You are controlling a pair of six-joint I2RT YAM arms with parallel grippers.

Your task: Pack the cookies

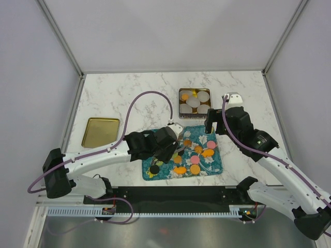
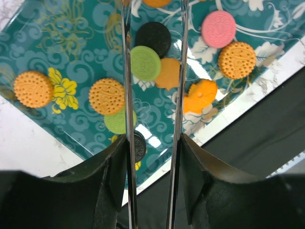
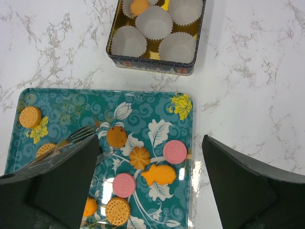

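Cookies (image 1: 195, 160) are lying scattered on teal tray (image 1: 217, 166) at table's near edge; one orange cookie (image 3: 139, 6) is sitting in tin's (image 1: 180, 101) far-left corner among paper cups (image 3: 153, 21), tin just past tray's far edge. Left gripper (image 2: 153, 162) is pinching clear tongs (image 2: 127, 95) over tray's left half, left wrist showing green cookie (image 2: 145, 63) between blades. Right gripper (image 3: 150, 143) is hovering, fingers spread wide, over tray's far-right corner; bare marble is showing between tray and gold lid (image 1: 101, 132)

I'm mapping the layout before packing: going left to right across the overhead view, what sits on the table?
Gold tray → black cookie → square tin. The arms overlap these, so they are left out.
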